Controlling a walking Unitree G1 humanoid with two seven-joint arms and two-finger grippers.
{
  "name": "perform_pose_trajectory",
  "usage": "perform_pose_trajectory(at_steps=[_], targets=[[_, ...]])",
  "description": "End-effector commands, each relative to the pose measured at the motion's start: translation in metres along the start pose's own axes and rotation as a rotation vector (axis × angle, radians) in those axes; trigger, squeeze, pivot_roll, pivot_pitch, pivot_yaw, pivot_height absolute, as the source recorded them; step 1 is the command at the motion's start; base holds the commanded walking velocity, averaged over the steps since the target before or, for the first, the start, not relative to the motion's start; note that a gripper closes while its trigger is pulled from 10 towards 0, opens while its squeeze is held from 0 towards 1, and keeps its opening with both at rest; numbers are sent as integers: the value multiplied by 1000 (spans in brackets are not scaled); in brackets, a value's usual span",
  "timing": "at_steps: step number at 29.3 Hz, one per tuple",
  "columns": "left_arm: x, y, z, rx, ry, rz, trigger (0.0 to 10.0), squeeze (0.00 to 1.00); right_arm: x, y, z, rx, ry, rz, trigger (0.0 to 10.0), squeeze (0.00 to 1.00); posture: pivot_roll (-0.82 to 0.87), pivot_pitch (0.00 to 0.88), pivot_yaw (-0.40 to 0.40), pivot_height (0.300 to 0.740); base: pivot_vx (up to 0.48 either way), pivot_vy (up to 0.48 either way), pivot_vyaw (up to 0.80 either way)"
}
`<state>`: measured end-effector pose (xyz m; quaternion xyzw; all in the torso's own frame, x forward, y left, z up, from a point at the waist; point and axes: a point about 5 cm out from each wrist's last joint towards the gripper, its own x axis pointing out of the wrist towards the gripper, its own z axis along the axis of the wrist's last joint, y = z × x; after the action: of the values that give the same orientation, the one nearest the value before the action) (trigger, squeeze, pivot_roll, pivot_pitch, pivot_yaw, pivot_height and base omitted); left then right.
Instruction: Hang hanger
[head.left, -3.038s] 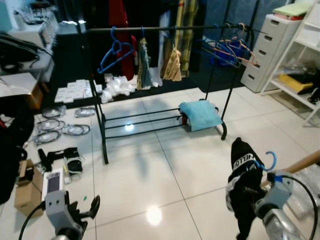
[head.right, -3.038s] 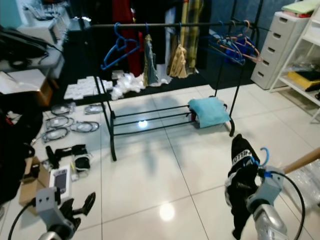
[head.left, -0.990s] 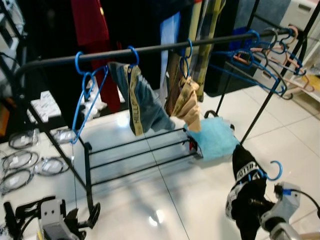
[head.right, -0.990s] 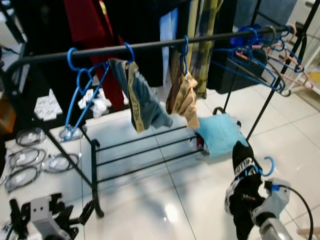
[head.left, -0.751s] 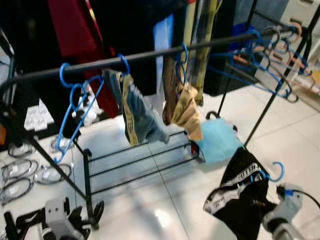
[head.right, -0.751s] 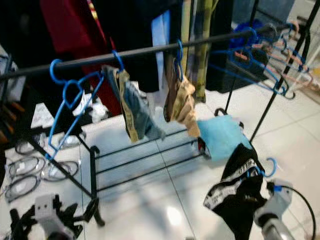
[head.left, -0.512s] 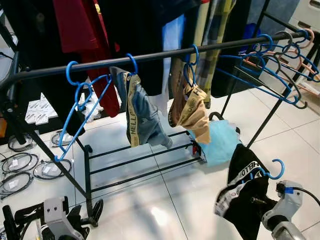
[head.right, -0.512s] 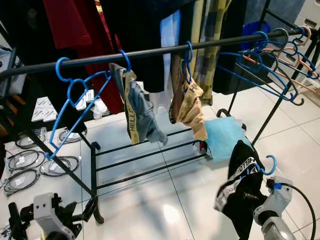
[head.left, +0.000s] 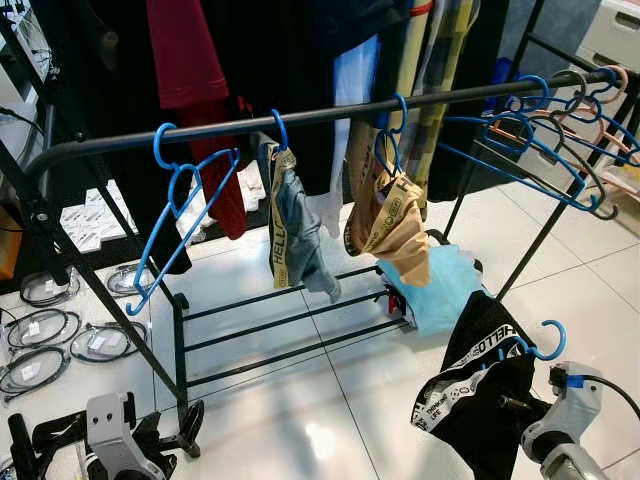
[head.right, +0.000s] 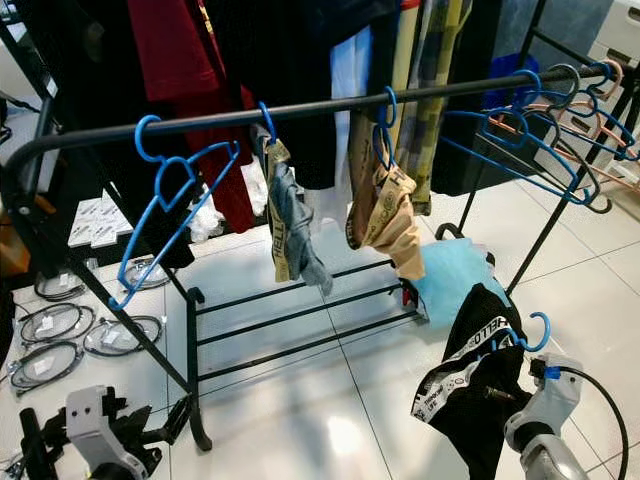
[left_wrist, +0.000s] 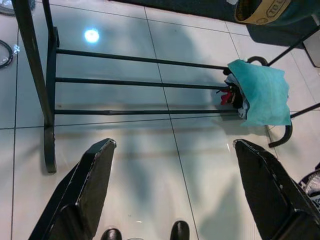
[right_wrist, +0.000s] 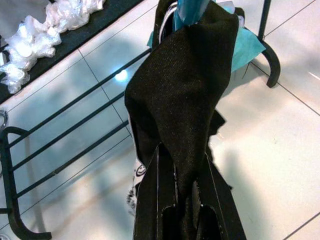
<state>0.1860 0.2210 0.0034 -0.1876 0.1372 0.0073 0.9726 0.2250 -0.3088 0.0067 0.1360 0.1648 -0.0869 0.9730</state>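
My right gripper (right_wrist: 186, 195) is low at the right, shut on a blue hanger (head.left: 548, 342) that carries a black garment (head.left: 478, 400) with a white lettered waistband; the cloth drapes over the fingers (right_wrist: 150, 200). The hanger's hook points up, below and in front of the black rack rail (head.left: 330, 114). On that rail hang an empty blue hanger (head.left: 180, 215), a blue-grey garment (head.left: 292, 240) and a tan garment (head.left: 395, 222). My left gripper (left_wrist: 175, 165) is open, low at the left near the rack's foot (head.left: 188, 435).
A bunch of empty blue and pink hangers (head.left: 545, 120) crowds the rail's right end. A teal cloth (head.left: 440, 285) lies on the rack's lower bars (head.left: 280, 330). Coiled cables (head.left: 50, 335) lie on the floor at left. Dark and red clothes (head.left: 190, 60) hang behind.
The view has come much closer to the rack. The black garment swung out to the left on its hanger and still hangs skewed. My right gripper keeps its hold.
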Motion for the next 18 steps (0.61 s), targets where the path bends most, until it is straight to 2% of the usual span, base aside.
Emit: perform_pose_trajectory(at_steps=[1,18], targets=[[-5,8,-5,-10,32,26,10000,0,-1,1,-7,15,26,-5,10000,0,-20,136,29,740,0,0,0],[-4,9,-6,-10,34,22,10000,0,-1,1,-8,13,37,-5,10000,0,-18,130,32,740,0,0,0]])
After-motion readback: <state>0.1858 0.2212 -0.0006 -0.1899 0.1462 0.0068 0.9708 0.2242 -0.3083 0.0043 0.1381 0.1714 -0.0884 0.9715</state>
